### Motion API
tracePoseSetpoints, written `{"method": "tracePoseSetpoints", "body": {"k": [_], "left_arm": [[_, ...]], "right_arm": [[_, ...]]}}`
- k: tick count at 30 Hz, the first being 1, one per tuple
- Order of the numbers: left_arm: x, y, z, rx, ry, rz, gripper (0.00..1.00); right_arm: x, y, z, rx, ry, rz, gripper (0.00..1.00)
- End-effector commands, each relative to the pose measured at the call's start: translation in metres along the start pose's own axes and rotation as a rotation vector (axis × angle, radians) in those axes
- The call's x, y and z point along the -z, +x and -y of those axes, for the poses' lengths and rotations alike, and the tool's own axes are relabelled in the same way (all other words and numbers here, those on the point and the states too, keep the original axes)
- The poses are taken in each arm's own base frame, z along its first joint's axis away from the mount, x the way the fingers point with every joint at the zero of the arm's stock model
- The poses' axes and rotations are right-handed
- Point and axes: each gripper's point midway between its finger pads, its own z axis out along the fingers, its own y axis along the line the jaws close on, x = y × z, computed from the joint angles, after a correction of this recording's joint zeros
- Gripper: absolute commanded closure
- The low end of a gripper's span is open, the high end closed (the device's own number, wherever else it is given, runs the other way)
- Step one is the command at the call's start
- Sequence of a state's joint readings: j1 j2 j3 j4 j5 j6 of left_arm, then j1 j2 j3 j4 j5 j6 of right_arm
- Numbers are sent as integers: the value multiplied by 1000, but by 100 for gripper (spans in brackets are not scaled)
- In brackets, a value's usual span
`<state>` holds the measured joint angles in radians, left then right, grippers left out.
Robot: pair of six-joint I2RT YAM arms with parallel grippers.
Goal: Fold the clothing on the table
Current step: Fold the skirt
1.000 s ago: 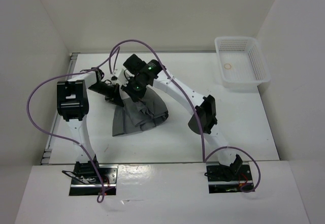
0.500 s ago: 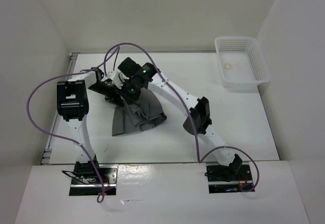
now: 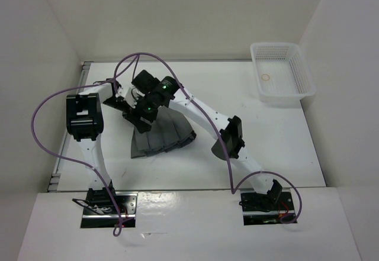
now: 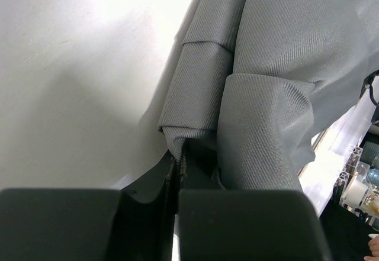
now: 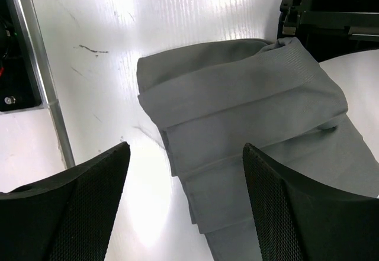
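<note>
The left wrist cam shows the left gripper (image 4: 177,161) pinching the pleated, folded grey skirt (image 4: 260,83) by its edge, while the right gripper (image 5: 185,154) gapes wide above it.

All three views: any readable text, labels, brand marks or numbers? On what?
None readable in any view.
The grey skirt, the white table and the mesh basket carry no print.
The clutter at the right edge of the left wrist view is too blurred to read.

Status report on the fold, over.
Left fingers pinching skirt. Right fingers open above it, empty. Skirt lies pleated on table. Basket far right, out of the way.
</note>
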<state>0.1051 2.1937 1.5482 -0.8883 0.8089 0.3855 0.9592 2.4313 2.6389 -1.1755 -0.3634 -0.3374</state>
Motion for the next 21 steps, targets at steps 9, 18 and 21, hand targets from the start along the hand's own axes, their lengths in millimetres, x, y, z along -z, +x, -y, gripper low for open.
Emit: {"method": "tracePoseSetpoints", "body": {"k": [9, 18, 21], "left_arm": [[40, -11, 11, -5, -22, 73, 63], [199, -4, -25, 16, -338, 279, 29], [223, -12, -5, -17, -318, 356, 25]], "right_arm": [[67, -5, 32, 3, 158, 38, 18], [153, 59, 118, -196, 339, 27, 18], [169, 98, 147, -279, 407, -1, 18]]}}
